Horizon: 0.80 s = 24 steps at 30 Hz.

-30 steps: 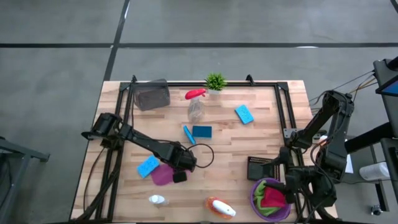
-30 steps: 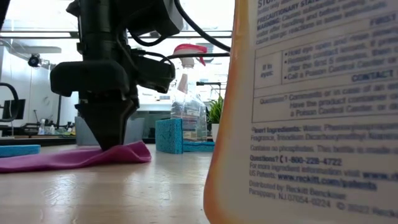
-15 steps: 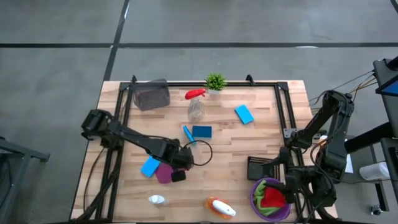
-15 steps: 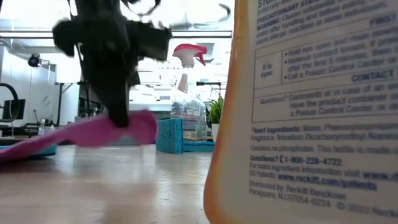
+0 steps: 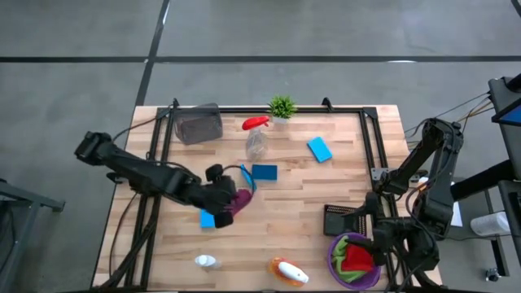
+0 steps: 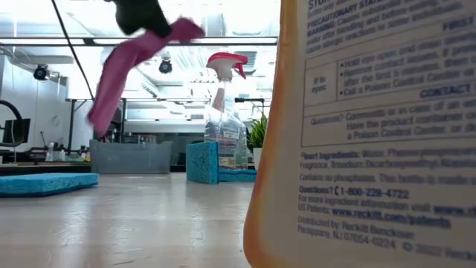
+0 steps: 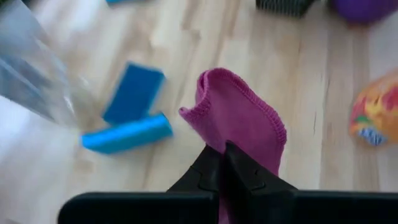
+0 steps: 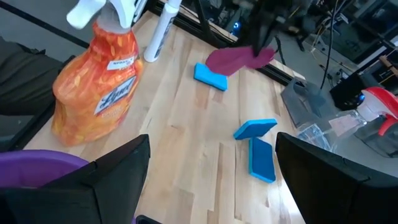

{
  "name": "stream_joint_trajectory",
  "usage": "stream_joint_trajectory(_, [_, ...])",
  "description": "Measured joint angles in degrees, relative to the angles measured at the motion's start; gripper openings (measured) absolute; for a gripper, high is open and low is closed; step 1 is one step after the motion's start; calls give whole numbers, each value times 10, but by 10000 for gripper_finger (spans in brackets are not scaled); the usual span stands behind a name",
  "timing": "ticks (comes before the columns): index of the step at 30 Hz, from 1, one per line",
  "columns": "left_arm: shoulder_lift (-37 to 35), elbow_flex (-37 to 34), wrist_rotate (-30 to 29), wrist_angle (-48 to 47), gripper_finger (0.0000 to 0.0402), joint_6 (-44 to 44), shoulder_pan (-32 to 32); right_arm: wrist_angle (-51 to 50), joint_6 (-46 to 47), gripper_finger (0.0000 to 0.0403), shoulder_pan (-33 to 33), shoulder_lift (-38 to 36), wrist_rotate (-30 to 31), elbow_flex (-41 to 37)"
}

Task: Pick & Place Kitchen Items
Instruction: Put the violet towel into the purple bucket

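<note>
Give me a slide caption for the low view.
Left claw lifts a magenta cloth above the table.

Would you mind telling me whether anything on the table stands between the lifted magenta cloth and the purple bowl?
The left gripper holds the magenta cloth above the table. Toward the purple bowl, only the black rack lies near the path; nothing else visible intervenes.

My rig's two arms are dark, nearly black, built of chunky jointed segments. The left arm (image 5: 146,172) trails a thin black cable loop. The right arm (image 5: 427,183) carries bundled wires at the frame's right edge. The left gripper (image 7: 225,167) has matte black, wedge-shaped fingers.
</note>
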Motion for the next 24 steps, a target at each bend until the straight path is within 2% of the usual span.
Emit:
stream_joint_trajectory(5, [-37,0,-55,70,1,67,-2,0,1,343,0,0,10,-5])
stream_joint_trajectory(9, [-39,0,-87,176,0,167,-2,6,0,343,0,0,55,-19])
stream_joint_trajectory(14, [-16,0,-92,336,0,299,-2,55,-15,343,-3,0,119,-57])
stream_joint_trajectory(19, [24,0,-91,464,0,391,7,123,-31,343,-6,-2,164,-102])
stream_joint_trajectory(22, [56,0,-91,517,0,416,18,167,-33,343,-14,-2,163,-126])
stream_joint_trajectory(24, [73,0,-81,531,0,429,25,190,-36,343,-21,-2,130,-136])
